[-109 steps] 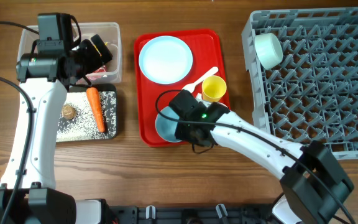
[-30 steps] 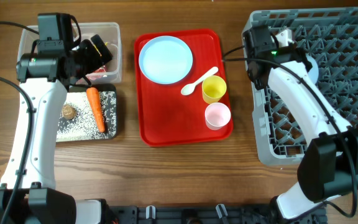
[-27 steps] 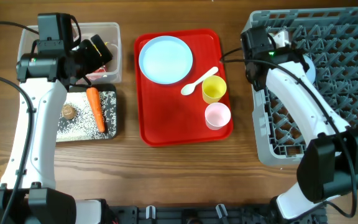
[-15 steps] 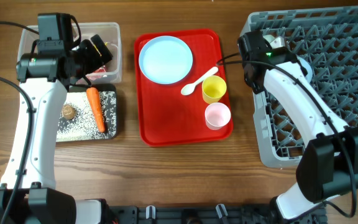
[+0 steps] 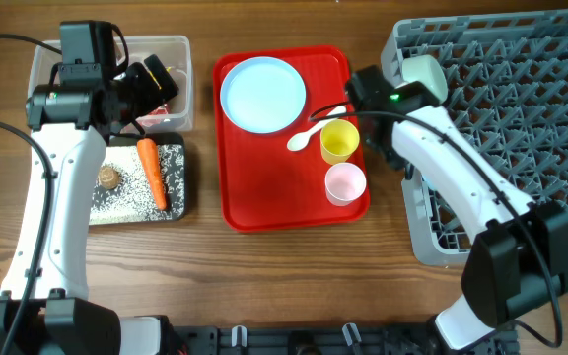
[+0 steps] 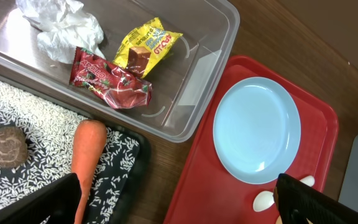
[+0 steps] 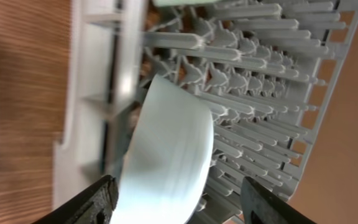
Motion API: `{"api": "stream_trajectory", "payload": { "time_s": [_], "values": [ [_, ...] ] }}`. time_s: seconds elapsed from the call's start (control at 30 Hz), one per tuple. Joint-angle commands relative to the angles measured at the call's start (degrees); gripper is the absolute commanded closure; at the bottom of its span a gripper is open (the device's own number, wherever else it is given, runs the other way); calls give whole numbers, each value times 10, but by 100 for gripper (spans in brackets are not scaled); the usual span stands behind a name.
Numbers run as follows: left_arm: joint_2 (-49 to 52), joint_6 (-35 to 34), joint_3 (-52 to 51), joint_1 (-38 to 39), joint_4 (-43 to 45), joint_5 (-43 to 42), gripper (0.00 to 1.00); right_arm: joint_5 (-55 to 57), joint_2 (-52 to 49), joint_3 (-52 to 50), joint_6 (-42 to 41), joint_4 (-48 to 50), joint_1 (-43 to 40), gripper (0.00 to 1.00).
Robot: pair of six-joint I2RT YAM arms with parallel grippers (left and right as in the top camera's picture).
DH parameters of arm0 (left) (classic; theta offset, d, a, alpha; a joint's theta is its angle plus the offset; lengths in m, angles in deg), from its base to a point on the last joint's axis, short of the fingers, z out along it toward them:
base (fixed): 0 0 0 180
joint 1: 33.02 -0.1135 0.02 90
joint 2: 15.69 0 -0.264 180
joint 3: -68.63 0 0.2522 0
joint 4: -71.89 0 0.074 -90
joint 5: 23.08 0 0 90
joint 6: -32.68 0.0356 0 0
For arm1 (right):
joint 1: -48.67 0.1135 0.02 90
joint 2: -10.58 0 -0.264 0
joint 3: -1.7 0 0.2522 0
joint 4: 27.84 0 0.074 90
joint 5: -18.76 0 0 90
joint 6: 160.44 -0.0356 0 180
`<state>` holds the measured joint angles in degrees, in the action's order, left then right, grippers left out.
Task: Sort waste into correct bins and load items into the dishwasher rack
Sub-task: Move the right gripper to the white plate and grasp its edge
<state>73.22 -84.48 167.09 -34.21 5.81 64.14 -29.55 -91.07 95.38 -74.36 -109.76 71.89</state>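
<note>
My left gripper (image 5: pixel 151 84) hangs open and empty over the clear tub (image 5: pixel 177 51). In the left wrist view (image 6: pixel 179 211) the tub holds the white tissue (image 6: pixel 61 28), yellow wrapper (image 6: pixel 148 46) and red wrapper (image 6: pixel 110 81). The black tray (image 5: pixel 176 209) holds the carrot (image 5: pixel 151 173), brown lump (image 5: pixel 108 177) and white grains (image 6: pixel 36 115). My right gripper (image 5: pixel 373 94) is open and empty at the grey rack's (image 5: pixel 521 148) left edge. A light blue bowl (image 5: pixel 424 77) stands on edge among the pegs, seen between my fingers in the right wrist view (image 7: pixel 166 155). The second bowl is at the rack's back left corner.
The flat red tray (image 5: pixel 274 192) holds the light blue plate (image 5: pixel 262 94), white spoon (image 5: pixel 316 128), yellow cup (image 5: pixel 339 141) and pink cup (image 5: pixel 345 183). My right arm crosses the rack's left side. Bare wood lies in front of the trays.
My right gripper carried a blue bowl from the red tray to the rack, let it go, and has pulled back left to the rack's edge. The left arm has not moved.
</note>
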Motion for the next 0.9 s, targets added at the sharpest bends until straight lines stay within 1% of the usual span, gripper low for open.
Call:
{"api": "stream_trajectory", "payload": {
  "time_s": [0.0, 0.07, 0.2, 0.23, 0.3, 0.33, 0.37, 0.4, 0.43, 0.47, 0.63, 0.7, 0.77, 0.87],
  "values": [
    [-7, -5, 0, -2, 1, 8, 0, -9, 11, 39, -41, -9, 8, 33],
    [-7, -5, 0, -2, 1, 8, 0, -14, 25, 73, -54, -16, 8, 32],
    [-7, -5, 0, -2, 1, 8, 0, -82, 62, 166, -53, -6, 8, 24],
    [-7, -5, 0, -2, 1, 8, 0, -127, 72, 187, -52, 12, 8, 21],
    [-7, -5, 0, -2, 1, 8, 0, -264, 89, 206, -52, 64, 8, 12],
    [-7, -5, 0, -2, 1, 8, 0, -366, 98, 207, -51, 101, 8, 4],
    [-7, -5, 0, -2, 1, 8, 0, -449, 101, 207, -51, 128, 8, 0],
    [-7, -5, 0, -2, 1, 8, 0, -505, 100, 207, -51, 155, 8, 1],
    [-7, -5, 0, -2, 1, 8, 0, -526, 93, 206, -54, 180, 8, 8],
    [-7, -5, 0, -2, 1, 8, 0, -524, 86, 206, -60, 195, 8, 12],
    [-7, -5, 0, -2, 1, 8, 0, -490, 17, 206, -101, 251, 8, 14],
    [-7, -5, 0, -2, 1, 8, 0, -492, -31, 206, -120, 288, 8, 19],
    [-7, -5, 0, -2, 1, 8, 0, -492, -73, 206, -122, 331, 8, 21],
    [-7, -5, 0, -2, 1, 8, 0, -505, -137, 206, -159, 392, 4, 25]
  ]
}}
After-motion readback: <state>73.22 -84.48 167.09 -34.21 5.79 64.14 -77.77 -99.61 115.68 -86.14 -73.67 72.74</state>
